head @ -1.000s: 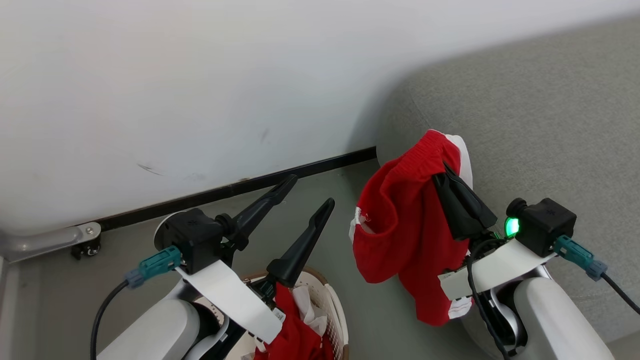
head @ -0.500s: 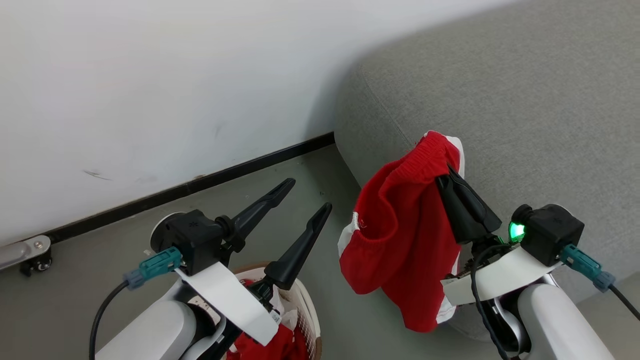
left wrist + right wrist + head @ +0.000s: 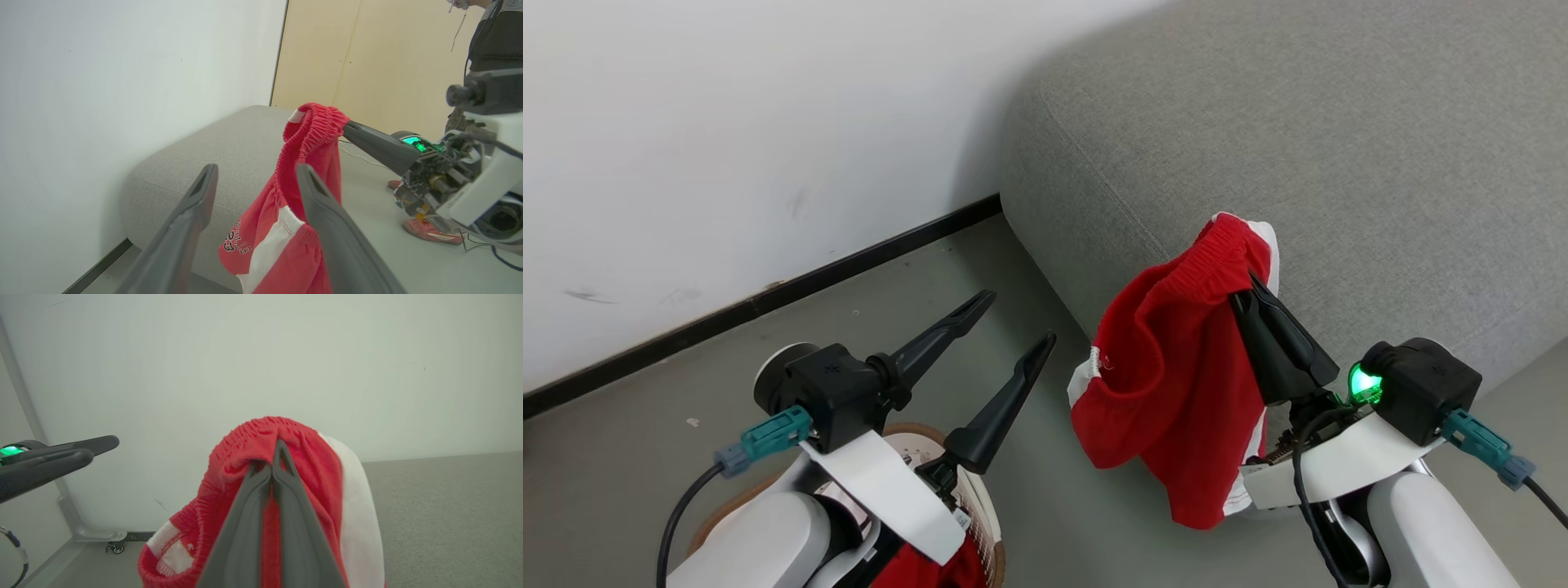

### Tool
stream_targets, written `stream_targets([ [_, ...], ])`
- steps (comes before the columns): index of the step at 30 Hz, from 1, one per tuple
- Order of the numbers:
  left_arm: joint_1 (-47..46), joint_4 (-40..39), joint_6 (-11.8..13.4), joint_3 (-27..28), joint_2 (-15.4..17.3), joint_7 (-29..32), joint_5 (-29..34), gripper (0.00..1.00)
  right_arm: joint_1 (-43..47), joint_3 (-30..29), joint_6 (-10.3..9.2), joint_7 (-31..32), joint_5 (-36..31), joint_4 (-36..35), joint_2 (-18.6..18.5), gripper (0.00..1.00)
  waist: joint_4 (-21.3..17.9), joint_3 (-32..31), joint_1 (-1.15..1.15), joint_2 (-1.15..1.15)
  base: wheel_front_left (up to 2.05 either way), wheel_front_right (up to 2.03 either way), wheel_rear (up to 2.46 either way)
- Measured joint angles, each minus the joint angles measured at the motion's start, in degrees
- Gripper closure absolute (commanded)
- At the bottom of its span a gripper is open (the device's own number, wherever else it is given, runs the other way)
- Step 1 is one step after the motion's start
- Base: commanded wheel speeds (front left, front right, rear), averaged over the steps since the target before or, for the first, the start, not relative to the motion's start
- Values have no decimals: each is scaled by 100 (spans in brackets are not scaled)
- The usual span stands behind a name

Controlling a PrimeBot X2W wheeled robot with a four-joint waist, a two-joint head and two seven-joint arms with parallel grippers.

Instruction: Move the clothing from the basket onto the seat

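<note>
My right gripper (image 3: 1246,287) is shut on the elastic waistband of red shorts (image 3: 1168,392) with white side panels. They hang in the air at the near left corner of the light-grey seat (image 3: 1298,147), their lower part over the floor. In the right wrist view the fingers (image 3: 282,506) pinch the bunched waistband (image 3: 245,445). My left gripper (image 3: 1018,318) stands open and empty to the left of the shorts, above the basket (image 3: 983,510), where more red clothing (image 3: 915,567) lies. In the left wrist view the shorts (image 3: 318,122) hang just beyond its open fingers (image 3: 188,212).
A white wall (image 3: 727,122) with a black skirting board (image 3: 849,261) runs behind the grey floor (image 3: 645,425) to the seat's corner. A person (image 3: 490,36) in red shoes (image 3: 429,230) stands beyond the seat by a beige panel wall (image 3: 367,61).
The head camera has turned: the seat takes up more of the picture, and the basket and wall have slid left. The right gripper still holds the shorts. The left gripper stays open.
</note>
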Motion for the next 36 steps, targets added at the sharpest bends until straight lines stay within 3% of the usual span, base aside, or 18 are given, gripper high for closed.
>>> stream_targets([
  [13, 2, -242, 103, 62, 225, 105, 91, 0, -145, -73, 0, 0, 10, 62, 20, 100, -301, 343, 0, 0, 0, 0, 0],
  [36, 112, -922, 203, 60, 677, 400, 286, 0, -2846, -739, 0, 263, -70, 784, -57, 100, 46, 1267, 0, 0, 0, 0, 0],
])
